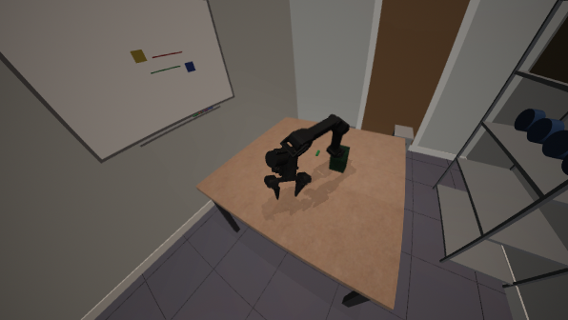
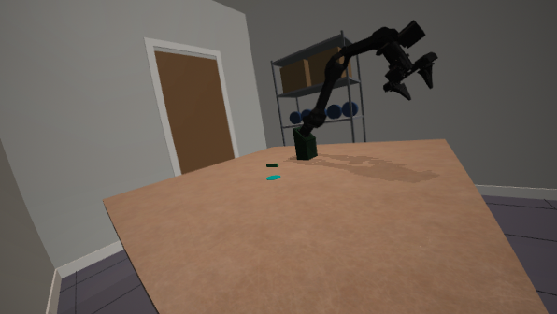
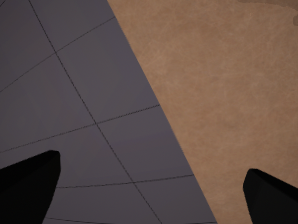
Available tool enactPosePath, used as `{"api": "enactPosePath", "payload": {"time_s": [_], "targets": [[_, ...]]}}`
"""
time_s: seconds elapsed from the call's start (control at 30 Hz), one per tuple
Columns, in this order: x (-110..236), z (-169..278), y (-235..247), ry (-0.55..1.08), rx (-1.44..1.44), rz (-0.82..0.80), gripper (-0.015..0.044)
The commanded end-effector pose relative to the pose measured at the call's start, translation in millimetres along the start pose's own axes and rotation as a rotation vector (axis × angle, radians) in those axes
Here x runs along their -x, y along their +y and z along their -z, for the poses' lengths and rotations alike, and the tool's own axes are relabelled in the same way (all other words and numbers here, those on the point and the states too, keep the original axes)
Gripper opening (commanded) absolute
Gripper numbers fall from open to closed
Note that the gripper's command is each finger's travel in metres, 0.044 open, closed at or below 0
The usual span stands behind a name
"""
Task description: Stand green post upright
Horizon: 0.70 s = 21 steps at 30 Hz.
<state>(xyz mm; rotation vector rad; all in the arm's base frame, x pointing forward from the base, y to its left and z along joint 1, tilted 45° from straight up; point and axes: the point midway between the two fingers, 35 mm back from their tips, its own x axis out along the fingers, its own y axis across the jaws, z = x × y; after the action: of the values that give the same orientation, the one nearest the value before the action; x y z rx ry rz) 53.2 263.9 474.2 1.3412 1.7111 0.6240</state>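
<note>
The green post (image 1: 317,152) (image 2: 272,164) lies flat on the wooden table (image 1: 343,224) (image 2: 304,243) (image 3: 226,63), near the arm's dark green base (image 1: 339,159) (image 2: 305,146). The cyan circle (image 2: 273,178) is a small flat disc on the table just in front of the post; it is not visible in the top view. My gripper (image 1: 288,188) (image 2: 415,84) (image 3: 156,172) is open and empty. It hangs high above the table, far from the post and the circle. The wrist view shows only the table edge and floor between the fingers.
A metal shelf (image 1: 515,157) (image 2: 322,93) with blue balls and boxes stands beside the table. A brown door (image 1: 410,62) (image 2: 193,107) is behind it. A whiteboard (image 1: 110,67) hangs on the wall.
</note>
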Motion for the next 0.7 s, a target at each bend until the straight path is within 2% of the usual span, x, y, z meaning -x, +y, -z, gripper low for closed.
{"api": "enactPosePath", "payload": {"time_s": [0.0,0.17,0.2,0.43,0.67], "targets": [[-1.3,-2.5,0.2,-0.006,0.0,0.001,0.0374],[-28.2,-71.2,1.7,-0.157,-0.008,0.047,0.0242],[-32.3,-88.0,1.0,-0.189,-0.012,0.059,0.0233],[-41.3,-190.2,-11.5,-0.363,-0.055,0.139,0.0233],[-24.2,-292.7,-42.8,-0.502,-0.132,0.23,0.0233]]}}
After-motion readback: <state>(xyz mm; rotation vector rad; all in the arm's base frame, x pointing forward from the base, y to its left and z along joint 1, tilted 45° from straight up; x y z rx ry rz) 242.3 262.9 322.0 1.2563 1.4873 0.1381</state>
